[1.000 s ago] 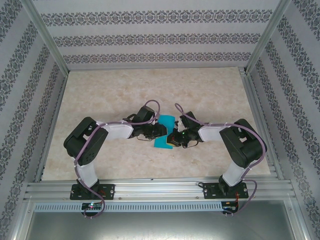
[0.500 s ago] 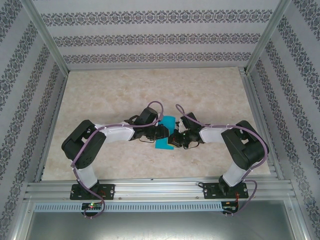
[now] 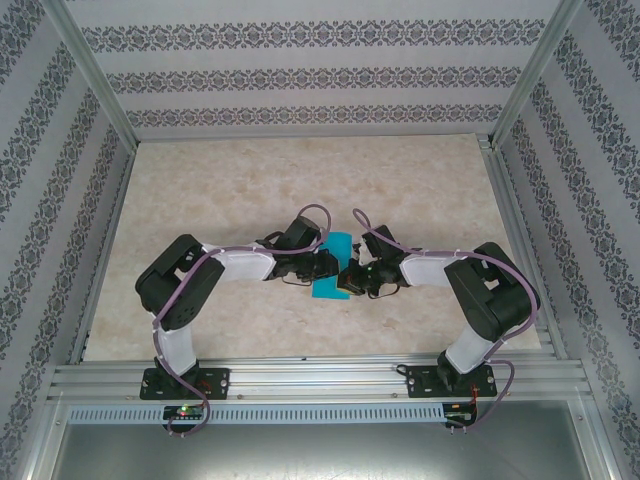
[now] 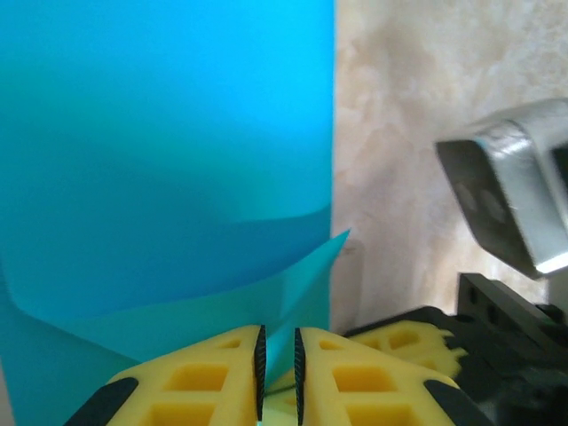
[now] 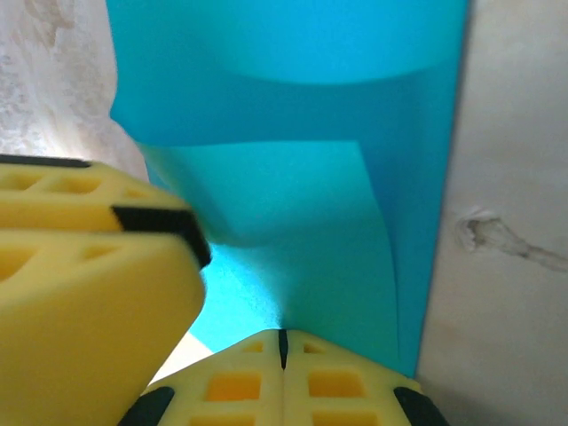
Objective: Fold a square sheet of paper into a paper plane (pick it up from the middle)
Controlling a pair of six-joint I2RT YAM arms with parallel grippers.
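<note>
The left gripper (image 4: pixel 279 364) has its yellow fingers (image 4: pixel 213 377) drawn almost together with a slim gap left between them. A curled flap of the sheet (image 4: pixel 160 133) runs down into that gap, so the gripper is pinching the sheet's edge. The right gripper (image 5: pixel 282 346) has its fingers (image 5: pixel 346 382) pressed flat against each other, and the sheet's folded layers narrow down to the seam between them, caught there. In the right wrist view a left finger sits just beside them, over the sheet's left part. From above, the two grippers meet tip to tip over the teal sheet, the left one reaching in over its left edge and the right one at its near right corner. The sheet lies around the middle of the table (image 3: pixel 420 190), somewhat nearer the near edge than the far one. Against a second ago, the left fingers have closed in on the sheet and the left arm (image 3: pixel 180 290) has shifted its elbow a little toward the centre; the sheet and the right arm (image 3: pixel 430 268) sit where they were
</note>
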